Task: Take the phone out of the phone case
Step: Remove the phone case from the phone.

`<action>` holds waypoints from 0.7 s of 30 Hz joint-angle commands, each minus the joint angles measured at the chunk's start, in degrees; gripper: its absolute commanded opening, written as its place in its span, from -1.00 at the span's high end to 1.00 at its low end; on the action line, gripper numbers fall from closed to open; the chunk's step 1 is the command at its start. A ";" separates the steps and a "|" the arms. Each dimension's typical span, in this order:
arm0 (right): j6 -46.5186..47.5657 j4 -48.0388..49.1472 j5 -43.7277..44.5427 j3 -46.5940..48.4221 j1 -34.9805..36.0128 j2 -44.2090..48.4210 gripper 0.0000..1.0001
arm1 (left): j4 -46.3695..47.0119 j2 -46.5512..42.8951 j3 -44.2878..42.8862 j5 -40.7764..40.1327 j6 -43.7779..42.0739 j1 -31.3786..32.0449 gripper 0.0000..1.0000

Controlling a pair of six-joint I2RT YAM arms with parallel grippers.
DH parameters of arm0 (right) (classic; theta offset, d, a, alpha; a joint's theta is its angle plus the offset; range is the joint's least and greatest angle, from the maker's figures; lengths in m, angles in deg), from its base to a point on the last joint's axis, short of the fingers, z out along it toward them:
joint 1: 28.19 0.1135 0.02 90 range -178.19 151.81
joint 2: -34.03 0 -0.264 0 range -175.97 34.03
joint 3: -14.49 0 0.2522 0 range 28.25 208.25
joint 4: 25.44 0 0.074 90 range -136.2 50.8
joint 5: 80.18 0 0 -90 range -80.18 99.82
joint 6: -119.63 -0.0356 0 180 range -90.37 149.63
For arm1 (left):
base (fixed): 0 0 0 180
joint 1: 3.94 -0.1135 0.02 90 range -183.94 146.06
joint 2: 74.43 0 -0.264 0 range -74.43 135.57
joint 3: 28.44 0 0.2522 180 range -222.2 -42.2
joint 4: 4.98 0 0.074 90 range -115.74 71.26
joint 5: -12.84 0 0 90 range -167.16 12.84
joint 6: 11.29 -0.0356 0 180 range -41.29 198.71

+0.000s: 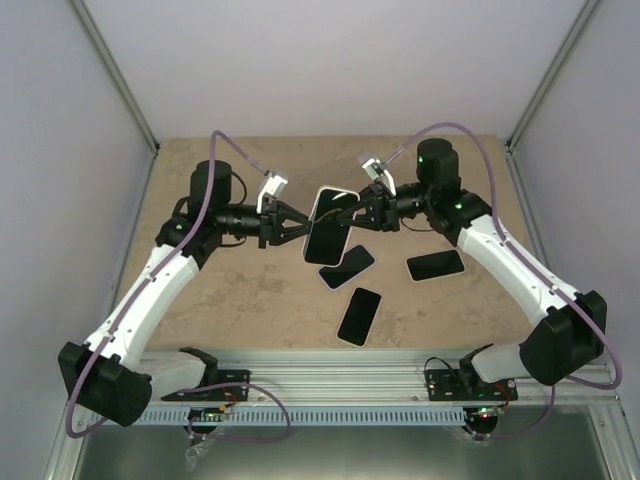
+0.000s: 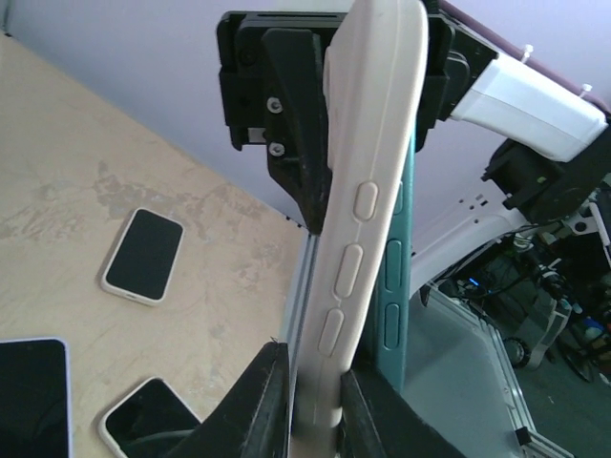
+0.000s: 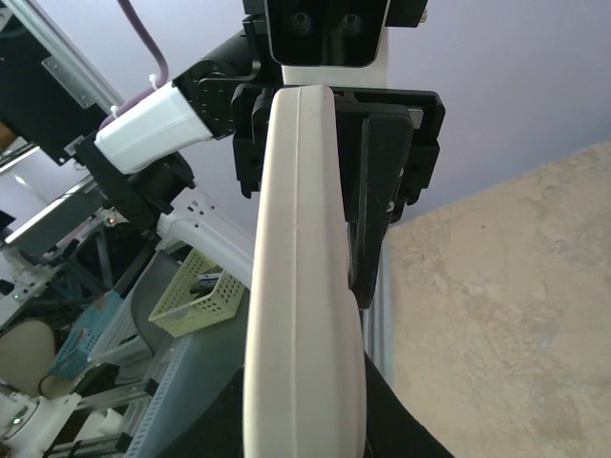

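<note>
Clamping phone case (image 2: pixel 368 191): left end effector (image 1: pixel 302 234), right end effector (image 1: pixel 350 212).

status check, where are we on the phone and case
left gripper shut on phone case, right gripper shut on it too. teal phone edge shows beside case, not out. loose phones lying below, clear of both.

Phone case (image 1: pixel 326 228) bars the middle mid-air; spare phones (image 1: pixel 359 316) litter the table (image 1: pixel 255 305) beneath

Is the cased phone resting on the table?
No, the left hand and right hand hold the phone up above the table.
</note>
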 commanded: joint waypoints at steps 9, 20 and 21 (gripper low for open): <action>-1.04 0.82 -6.74 1.34 3.79 -3.31 0.99 | 18.55 -2.40 5.06 6.50 12.27 1.50 0.91; -2.08 2.17 -5.33 1.02 4.00 -2.96 0.99 | 21.04 -1.12 7.19 4.87 13.87 4.82 0.75; -1.79 2.02 -5.24 1.10 4.07 -2.98 0.99 | 21.19 -0.79 7.08 4.91 13.85 5.04 0.76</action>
